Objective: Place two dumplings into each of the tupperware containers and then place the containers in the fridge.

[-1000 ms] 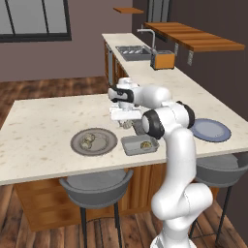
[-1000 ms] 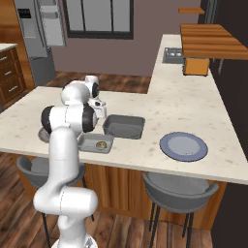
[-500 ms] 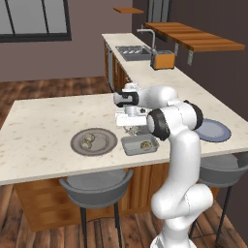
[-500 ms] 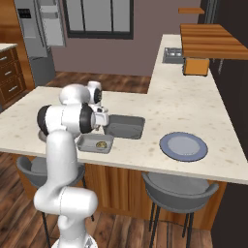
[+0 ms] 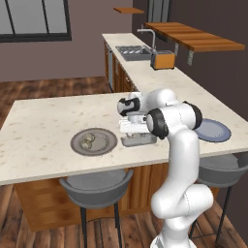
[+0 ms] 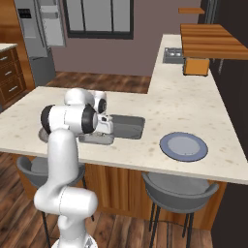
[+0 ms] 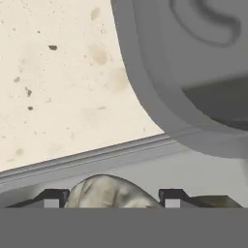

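My gripper [image 5: 134, 136] hangs low over the smaller tupperware container [image 5: 144, 141], shut on a dumpling [image 7: 104, 191] that fills the gap between its fingertips. In the hand view the gripper [image 7: 112, 198] sits just inside the container's rim [image 7: 97, 157], and another dumpling [image 7: 218, 200] lies in it beside the right fingertip. The larger tupperware container [image 6: 127, 127] stands right behind; its rounded corner [image 7: 193, 72] shows close by. More dumplings [image 5: 88, 141] rest on the round grey plate [image 5: 109, 140] to the left. The fridge [image 6: 29, 43] stands far across the room.
A flat blue-grey plate [image 5: 210, 130] lies on the counter to the right. Stools [image 5: 97, 186] stand under the counter's near edge. A sink [image 5: 131, 50] and an orange toaster [image 5: 162, 60] sit on the far counter run. Bare counter [image 7: 58, 72] borders the containers.
The gripper has travelled right from near the round plate and come down over the smaller container, carrying the dumpling. The larger container and plates have stayed put, but the smaller container has shifted.
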